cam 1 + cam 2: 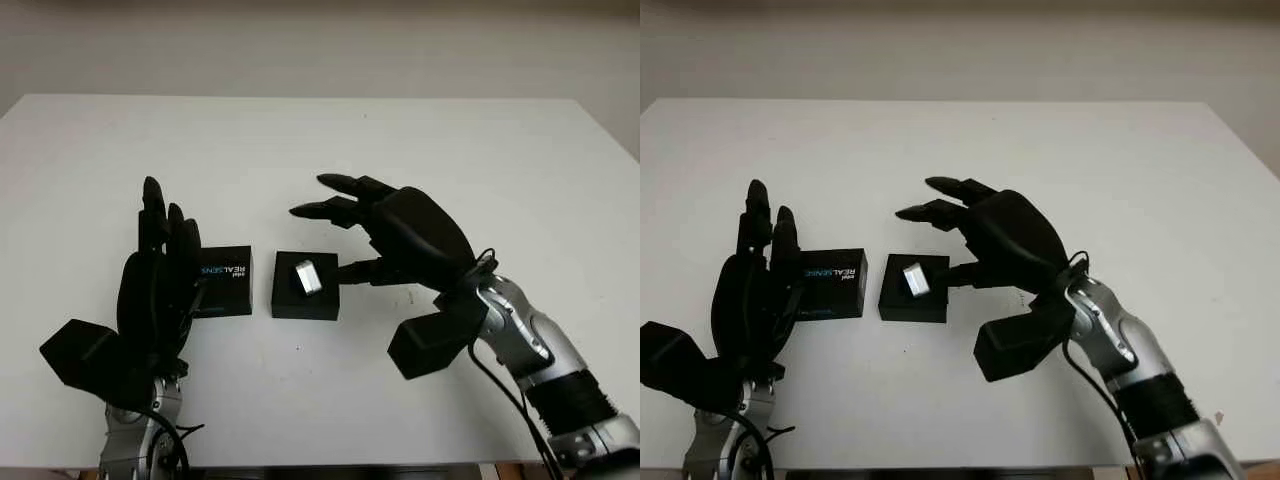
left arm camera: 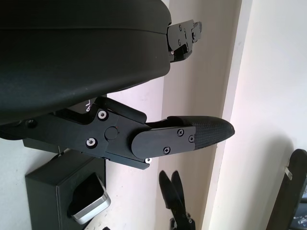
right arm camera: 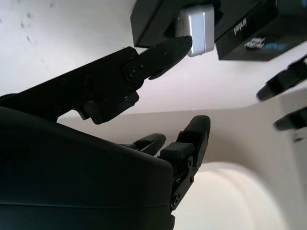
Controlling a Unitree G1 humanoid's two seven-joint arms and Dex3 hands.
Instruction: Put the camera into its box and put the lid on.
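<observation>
1. A matte white table (image 1: pixel 480 160) runs back to a plain pale wall (image 1: pixel 320 40); its far corners are sharp.
2. The box (image 1: pixel 305 288) is a small square black tray near the table's middle. The camera (image 1: pixel 308 277), a silvery metal block with rounded edges, sits tilted in its recess.
3. The lid (image 1: pixel 225 281), flat, black and printed with white and blue lettering, lies just left of the box, apart from it.
4. The left hand (image 1: pixel 160 275), glossy black, stands upright at the lid's left edge, released and holding nothing.
5. The right hand (image 1: pixel 400 235) hovers beside the box's right edge, also released; one finger (image 3: pixel 165 52) points at the camera.
</observation>
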